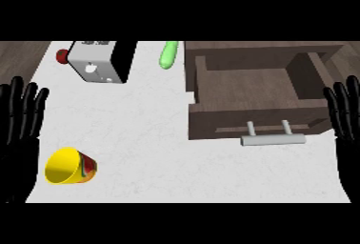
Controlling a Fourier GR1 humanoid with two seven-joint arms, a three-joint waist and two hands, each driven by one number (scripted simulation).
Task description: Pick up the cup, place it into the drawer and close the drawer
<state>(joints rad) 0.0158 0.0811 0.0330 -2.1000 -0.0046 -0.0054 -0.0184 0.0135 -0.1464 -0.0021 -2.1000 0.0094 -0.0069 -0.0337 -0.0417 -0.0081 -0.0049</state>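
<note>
My left hand (20, 124) and right hand (346, 114) rest empty, fingers straight. The cup (70, 166) stands upright beside my left hand, well apart from the open drawer (246, 86). It looks light, rigid, probably slick, so I'd wrap its wall.

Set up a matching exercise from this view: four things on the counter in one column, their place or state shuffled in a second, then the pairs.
1. cup
2. drawer
3. long green object
4. white box

A. pulled open, at the right
B. far edge, just left of the drawer
C. standing upright, near left
D. far left, beside a red object

Pairs: 1-C, 2-A, 3-B, 4-D.
</note>
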